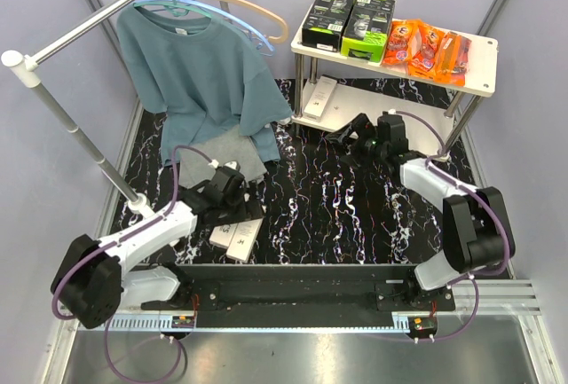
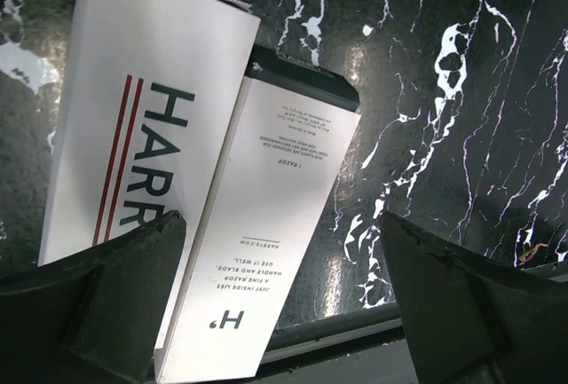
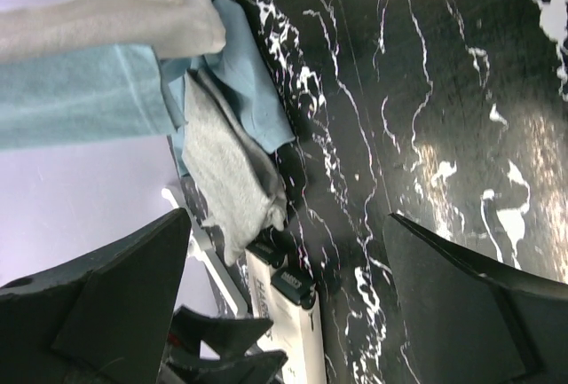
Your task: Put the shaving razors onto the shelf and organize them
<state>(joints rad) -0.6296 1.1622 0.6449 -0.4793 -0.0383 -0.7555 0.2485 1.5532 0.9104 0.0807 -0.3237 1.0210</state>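
Both pincers stand wide and hold nothing. The left pincer [image 2: 280, 229] hovers over two white boxes [image 2: 142, 109] that lie side by side, touching, on the black marbled surface [image 2: 444, 91] near its front edge. The right pincer [image 1: 353, 132] hovers beside the shelf [image 1: 486, 51], by the lower tier, where a third white box [image 1: 319, 96] lies. The top tier carries two black-and-green boxes [image 1: 346, 19] and some orange packs [image 1: 428, 47]. A grey cloth [image 1: 229, 152] lies just behind the left pincer.

We read lab test cell staged as shop: plain lilac walls [image 1: 40, 136], clothes rail [image 1: 84, 31], hung shirt [image 1: 195, 69], shelf [image 1: 485, 54] stocked with razor packs [image 1: 342, 16].
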